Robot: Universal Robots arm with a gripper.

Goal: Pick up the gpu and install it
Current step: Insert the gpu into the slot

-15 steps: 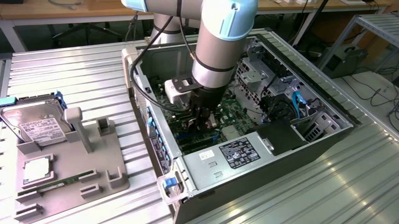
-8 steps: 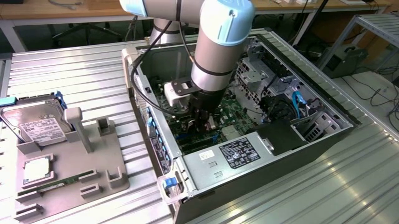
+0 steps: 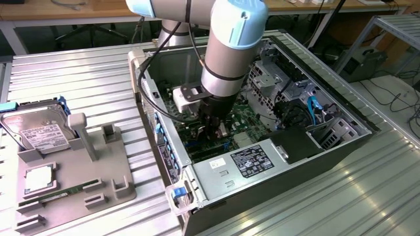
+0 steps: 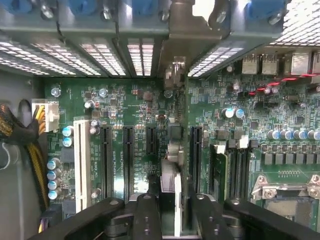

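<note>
The gripper (image 4: 172, 212) holds the gpu (image 4: 172, 165) edge-on between its fingers (image 4: 146, 215), standing over the green motherboard (image 4: 135, 105) inside the computer case (image 3: 341, 105). If the card sits off its black slot (image 4: 195, 150), pressing may bend it or scrape neighbouring components.

- Computer case (image 3: 328, 147) lies open on the tabletop (image 3: 78, 73), toward the exterior view's right.
- Parts holder (image 3: 78, 182) sits at the exterior view's left, well apart from the case (hard drive (image 3: 36, 130) in its far end).
- Arm (image 3: 229, 59) reaches down into the case; hand (image 4: 172, 205) over the motherboard (image 4: 135, 105), gpu (image 4: 172, 165) edge-on between its fingers (image 4: 145, 215), among the slots.
</note>
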